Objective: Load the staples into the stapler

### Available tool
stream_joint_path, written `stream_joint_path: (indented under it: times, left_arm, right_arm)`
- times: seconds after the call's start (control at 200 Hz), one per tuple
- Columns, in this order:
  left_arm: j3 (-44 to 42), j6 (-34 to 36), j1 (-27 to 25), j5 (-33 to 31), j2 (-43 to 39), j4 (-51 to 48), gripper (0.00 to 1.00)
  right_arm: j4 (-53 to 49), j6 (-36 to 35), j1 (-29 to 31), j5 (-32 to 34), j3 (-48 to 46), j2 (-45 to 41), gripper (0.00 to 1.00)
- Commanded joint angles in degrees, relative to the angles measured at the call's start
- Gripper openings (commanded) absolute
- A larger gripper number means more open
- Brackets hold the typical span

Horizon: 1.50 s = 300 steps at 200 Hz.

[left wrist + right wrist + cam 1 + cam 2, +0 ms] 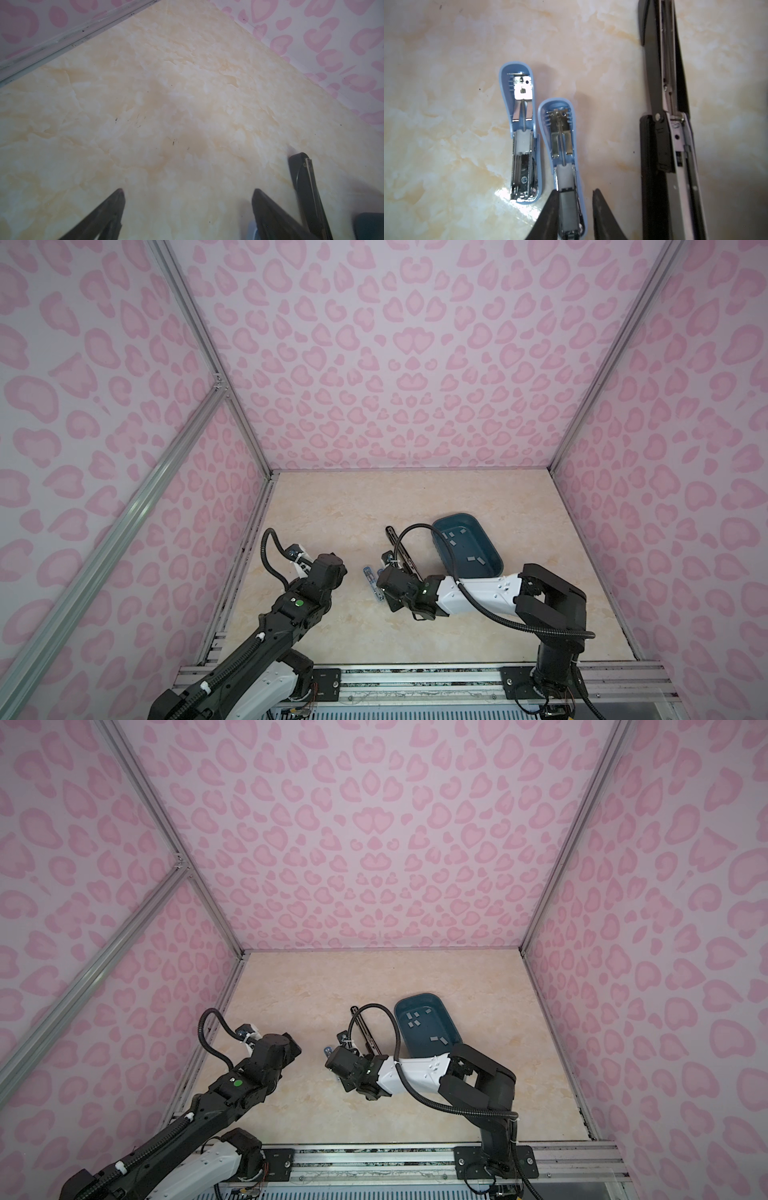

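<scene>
Two arms bend over a marbled tabletop (415,497). The right arm (478,593) folds at the elbow and reaches across the middle, wrist pitched down. The left arm (266,639) stretches forward above bare surface. A teal bin (469,545) sits behind the right arm. A long black stapler (672,135) lies open beside two small opened ones. The right gripper (575,190), narrowly parted, straddles the blue stapler (562,133) nearer the black one; a grey strip (569,209) sits in its channel. The second blue stapler (522,135) lies just beside. The left gripper (188,195) gapes wide. Loose staples (476,560) rest in the bin.
</scene>
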Motion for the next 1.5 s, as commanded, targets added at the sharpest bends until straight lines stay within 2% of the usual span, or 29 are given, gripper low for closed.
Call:
stream_joint_path:
  times: [0.0,0.065,0.165,0.27,0.345,0.435,0.56,0.64,0.755,0.91,1.0,1.24,1.495]
  left_arm:
    - [0.23,2.25,0.09,1.10,-0.11,2.22,0.96]
    - [0.42,4.91,0.10,3.61,-0.07,3.21,0.96]
    - [-0.30,11.06,0.10,11.74,-0.01,8.05,0.96]
    - [-2.16,15.30,0.03,19.78,-0.21,14.12,0.96]
    - [-3.16,17.12,0.02,22.68,-0.60,16.72,0.96]
    - [-3.55,18.22,0.02,26.06,-1.72,17.80,0.96]
    - [-5.34,19.17,-0.07,30.83,-5.12,21.12,0.96]
    - [-6.25,20.09,-0.16,31.83,-6.78,22.67,0.96]
    - [-8.34,19.09,-0.40,31.87,-5.93,26.49,0.96]
    - [-7.43,17.89,-1.78,34.16,2.23,30.77,0.96]
    - [-5.09,19.59,-4.12,32.10,5.16,29.54,0.97]
    - [-5.99,21.44,-5.78,27.06,-0.03,27.51,0.97]
    - [-5.77,20.91,-5.78,27.35,0.37,26.91,0.97]
  right_arm:
    - [1.03,-2.68,-0.42,2.43,-0.32,-1.97,0.30]
    - [0.66,-4.85,-1.21,4.97,-0.47,-4.58,0.32]
    - [-2.94,-7.79,-4.55,8.42,0.50,-9.53,0.33]
    - [-5.92,-9.77,-11.61,8.21,0.84,-16.49,0.38]
    - [-6.57,-11.57,-17.77,5.40,0.45,-19.68,0.40]
    - [-6.67,-13.57,-23.59,5.45,-1.47,-21.27,0.43]
    - [-3.53,-13.83,-32.87,-3.49,-6.61,-19.34,0.43]
    - [-4.42,-14.59,-37.21,-10.52,-5.73,-15.69,0.43]
    - [-6.41,-16.65,-39.13,-11.45,-3.45,-10.69,0.42]
    - [-7.47,-19.43,-39.39,-9.97,-1.79,-7.34,0.42]
    - [-7.04,-21.07,-39.39,-12.91,-0.78,-4.69,0.44]
    - [-10.02,-21.97,-38.82,-13.85,4.50,3.45,0.44]
    - [-11.61,-21.76,-38.34,-11.59,5.86,5.39,0.43]
